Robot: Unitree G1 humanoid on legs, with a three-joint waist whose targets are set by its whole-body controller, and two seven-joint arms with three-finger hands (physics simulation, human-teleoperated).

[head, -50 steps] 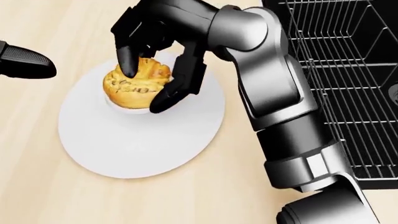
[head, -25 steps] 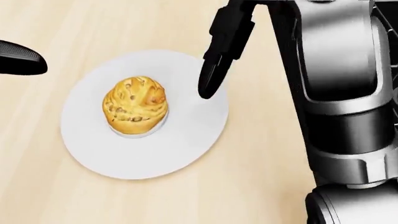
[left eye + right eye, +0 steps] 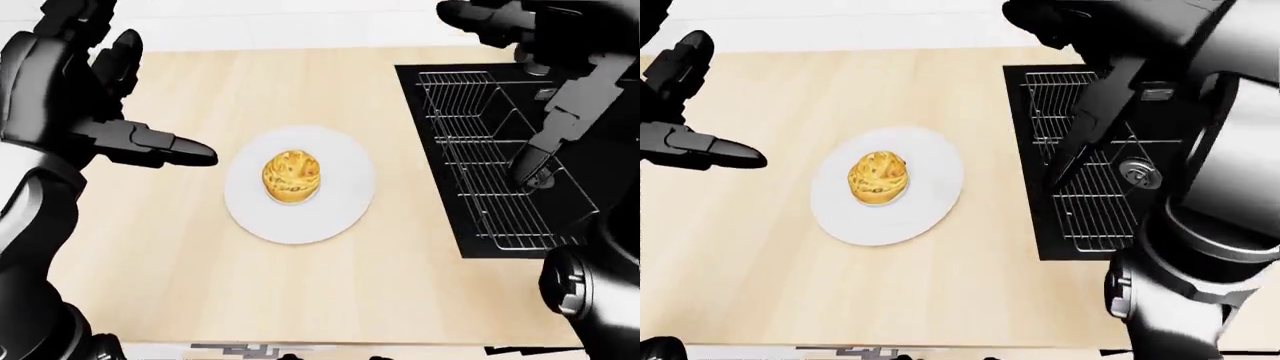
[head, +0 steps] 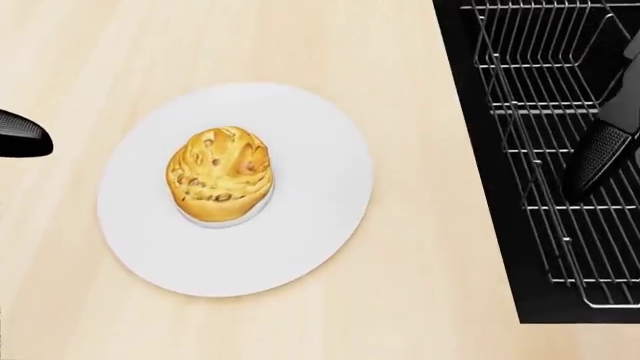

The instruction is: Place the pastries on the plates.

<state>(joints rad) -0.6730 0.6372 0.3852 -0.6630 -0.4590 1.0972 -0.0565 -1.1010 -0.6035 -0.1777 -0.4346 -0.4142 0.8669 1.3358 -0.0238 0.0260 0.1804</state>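
Note:
A golden pastry (image 4: pixel 218 174) sits upright on a round white plate (image 4: pixel 310 225) on the wooden counter, a little left of the plate's middle. My right hand (image 3: pixel 535 142) is open and raised over the sink at the right, well clear of the plate, with nothing in it. One of its fingers (image 4: pixel 600 157) shows at the head view's right edge. My left hand (image 3: pixel 120 127) is open to the left of the plate, a finger (image 3: pixel 180 150) pointing toward it without touching.
A black sink (image 3: pixel 440 195) holding a wire rack (image 3: pixel 490 165) fills the counter's right side. The light wooden counter (image 3: pixel 180 255) spreads around the plate. A white wall strip runs along the top of the eye views.
My right hand let go of the pastry, lifted off it and swung right to above the sink. The pastry stays on the plate. The left hand drew slightly left.

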